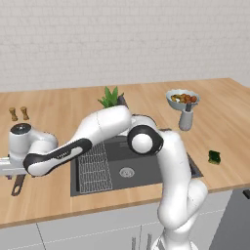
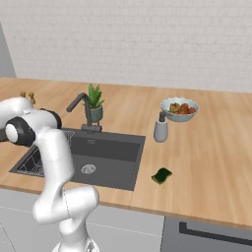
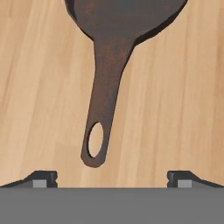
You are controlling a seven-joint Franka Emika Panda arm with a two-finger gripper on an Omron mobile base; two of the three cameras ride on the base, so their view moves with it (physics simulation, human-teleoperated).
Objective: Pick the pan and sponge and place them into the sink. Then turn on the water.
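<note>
Pan [image 3: 118,52] lies flat on the wooden counter [image 1: 53,105] near its front edge, off the left side of the sink [image 1: 129,168]; its long handle ends in a hanging hole, and in the left base view just the handle tip shows below the robot's hand. The gripper [image 3: 111,177] hovers over the handle end with its fingers spread wide apart, one tip [image 3: 41,178] on either side of the handle's line, grasping nothing and touching nothing.

The sink is a dark basin set into the counter at the front edge, with a round drain and a wire rack [image 1: 95,168] on its left. The faucet [image 2: 83,110] stands at its back rim, a potted plant [image 2: 95,104] just behind.

The sponge [image 2: 161,175] rests on the counter right of the sink, near the front edge. Farther back sit a soap bottle [image 2: 160,129] and a bowl of fruit [image 2: 179,108], close together.
</note>
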